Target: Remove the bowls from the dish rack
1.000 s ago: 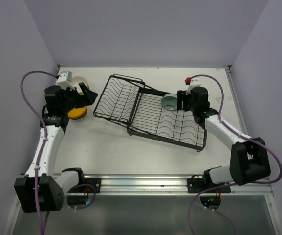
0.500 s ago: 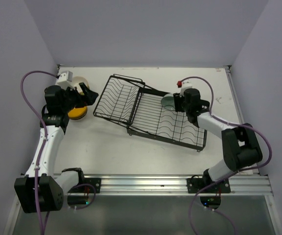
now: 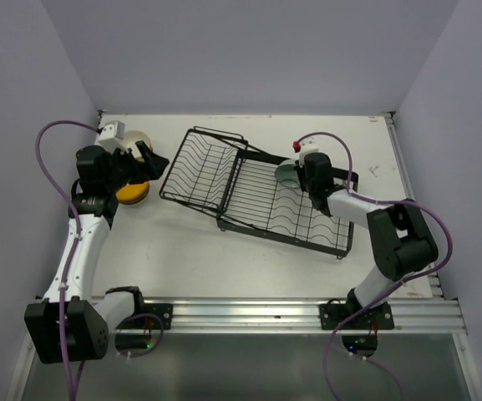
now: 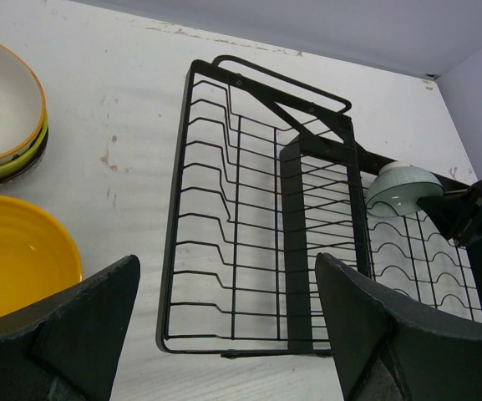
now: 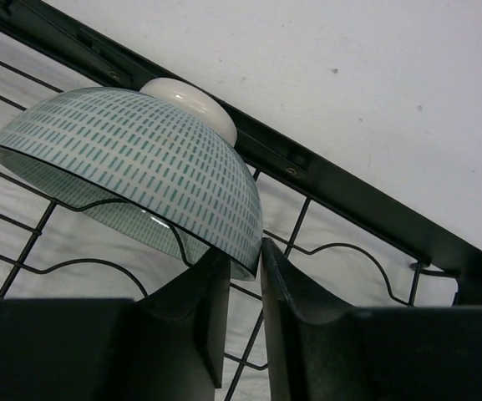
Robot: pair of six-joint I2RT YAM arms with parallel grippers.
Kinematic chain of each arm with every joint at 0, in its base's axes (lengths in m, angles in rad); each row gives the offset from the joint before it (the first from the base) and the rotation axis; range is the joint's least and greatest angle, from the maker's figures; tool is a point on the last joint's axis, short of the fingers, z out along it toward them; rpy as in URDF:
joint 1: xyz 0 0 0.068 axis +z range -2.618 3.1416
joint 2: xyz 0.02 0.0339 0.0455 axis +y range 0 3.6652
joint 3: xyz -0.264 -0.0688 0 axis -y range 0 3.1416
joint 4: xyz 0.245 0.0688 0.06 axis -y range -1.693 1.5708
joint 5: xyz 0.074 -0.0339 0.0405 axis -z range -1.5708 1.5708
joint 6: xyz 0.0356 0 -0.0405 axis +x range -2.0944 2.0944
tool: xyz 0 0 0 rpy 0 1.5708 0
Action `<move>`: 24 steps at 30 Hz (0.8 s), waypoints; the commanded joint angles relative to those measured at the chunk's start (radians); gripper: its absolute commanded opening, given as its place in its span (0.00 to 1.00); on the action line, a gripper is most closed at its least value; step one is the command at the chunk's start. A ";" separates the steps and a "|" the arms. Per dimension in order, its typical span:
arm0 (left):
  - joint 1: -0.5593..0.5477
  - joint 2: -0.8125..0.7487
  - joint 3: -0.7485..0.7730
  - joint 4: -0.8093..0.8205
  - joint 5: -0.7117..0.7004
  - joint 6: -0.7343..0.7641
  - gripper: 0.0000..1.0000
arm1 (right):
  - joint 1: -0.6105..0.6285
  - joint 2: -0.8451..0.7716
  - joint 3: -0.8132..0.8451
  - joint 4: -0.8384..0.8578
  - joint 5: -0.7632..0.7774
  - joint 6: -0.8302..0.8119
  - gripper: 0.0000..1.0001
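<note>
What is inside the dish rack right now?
One teal bowl, tilted on the rack's flat wavy wires, its rim pinched by the right gripper. The basket side shows only wires. The bowl's inside is mostly hidden.

Left claw (image 4: 225,280) wide, right claw (image 5: 245,259) pinched.

We record:
- dish rack (image 4: 293,251): black coated wire, low satin sheen.
- teal bowl (image 5: 140,159): glazed ceramic, glossy, with printed dashes and a smooth white foot.
- yellow bowl (image 4: 15,251): glossy glaze, faintly ridged.
- table (image 4: 124,109): white, matt, scuffed (some brownish stains).
- left gripper (image 4: 224,263): fingers (image 4: 82,334) of matt black plastic, finely grained.
</note>
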 commanded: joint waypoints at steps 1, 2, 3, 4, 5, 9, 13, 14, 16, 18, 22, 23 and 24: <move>-0.003 -0.013 -0.008 0.051 0.022 -0.004 0.89 | 0.033 -0.004 0.023 0.100 0.059 -0.045 0.23; -0.003 -0.013 -0.009 0.051 0.023 -0.004 0.89 | 0.038 -0.003 0.021 0.104 0.059 -0.058 0.22; -0.003 -0.013 -0.009 0.051 0.023 -0.004 0.89 | 0.045 -0.003 0.021 0.107 0.059 -0.064 0.20; -0.003 -0.014 -0.009 0.051 0.025 -0.006 0.89 | 0.048 -0.003 0.021 0.109 0.062 -0.070 0.18; -0.003 -0.014 -0.009 0.051 0.026 -0.007 0.89 | 0.052 -0.004 0.021 0.112 0.072 -0.085 0.16; -0.003 -0.019 -0.009 0.053 0.028 -0.007 0.89 | 0.079 -0.013 0.014 0.121 0.108 -0.119 0.09; -0.003 -0.022 -0.011 0.053 0.031 -0.010 0.89 | 0.107 -0.044 -0.005 0.136 0.146 -0.154 0.00; -0.003 -0.022 -0.011 0.053 0.029 -0.010 0.90 | 0.113 -0.047 -0.009 0.141 0.154 -0.176 0.00; -0.003 -0.025 -0.011 0.053 0.028 -0.009 0.90 | 0.134 -0.056 -0.020 0.164 0.186 -0.203 0.00; -0.003 -0.028 -0.011 0.053 0.026 -0.006 0.90 | 0.157 -0.055 -0.028 0.187 0.221 -0.248 0.00; -0.003 -0.028 -0.011 0.052 0.023 -0.007 0.90 | 0.202 -0.029 -0.046 0.262 0.302 -0.372 0.00; -0.003 -0.028 -0.011 0.051 0.025 -0.006 0.90 | 0.211 -0.020 -0.051 0.282 0.318 -0.397 0.00; -0.003 -0.028 -0.011 0.053 0.025 -0.006 0.90 | 0.228 -0.013 -0.065 0.328 0.339 -0.420 0.00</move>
